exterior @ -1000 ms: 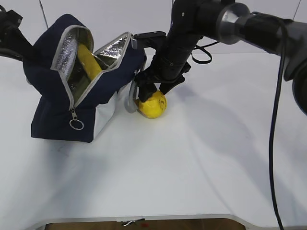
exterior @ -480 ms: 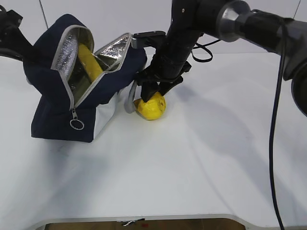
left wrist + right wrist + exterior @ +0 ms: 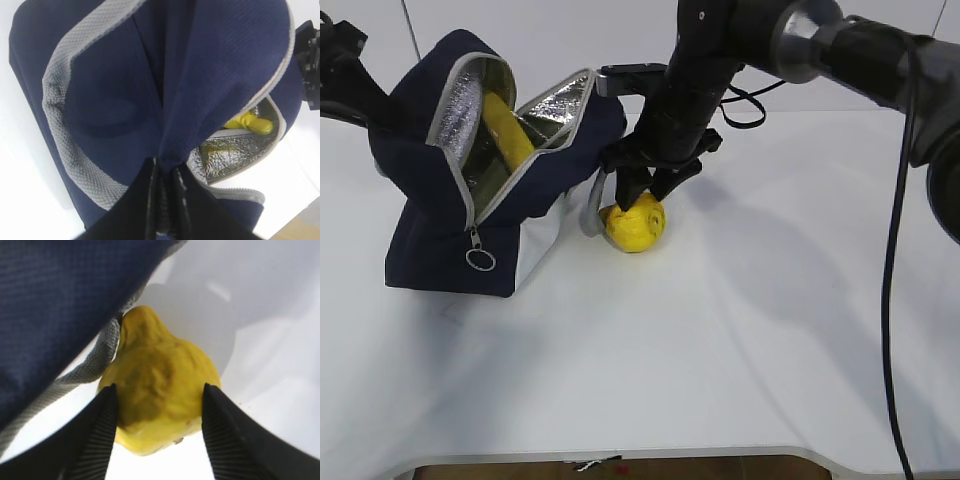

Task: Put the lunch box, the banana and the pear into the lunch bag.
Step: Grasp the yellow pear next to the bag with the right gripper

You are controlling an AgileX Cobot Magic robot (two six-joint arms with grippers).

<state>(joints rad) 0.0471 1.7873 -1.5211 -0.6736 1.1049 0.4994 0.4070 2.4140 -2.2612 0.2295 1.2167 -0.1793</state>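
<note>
While the left gripper (image 3: 162, 200) pinches a fold of the lunch bag (image 3: 490, 190), fingers together on the navy fabric, I'm using it as an anchor: it props the bag tilted so the mouth faces up toward 1 o'clock and the foil-lined flap hangs open. That's my read on why it's held there; the wrist view only shows fabric gathered into the closed fingers. Banana (image 3: 507, 127) is already inside, leaning against the foil lining, tip poking toward the opening. Lunch box: can't see it in any view, may be lower in the bag, can't tell. Pear (image 3: 634, 222) sits on the table (image 3: 740, 340) just beside the bag's lower corner, at about 3 o'clock from it, touching or nearly touching the grey handle strap (image 3: 590, 210). Right gripper (image 3: 646, 190) is straight above it, fingers spread and straddling the pear; right wrist view shows a pad on each flank, about at the skin, not yet squeezing as far as I can judge. Stem end points toward the strap. Risk I see: the strap lies right by the left-hand finger (image 3: 95, 432), so closing could snag webbing with the fruit. Pear is lumpy and slick-looking, so I'd want a centred grip before lifting toward the opening at 10 o'clock.
</note>
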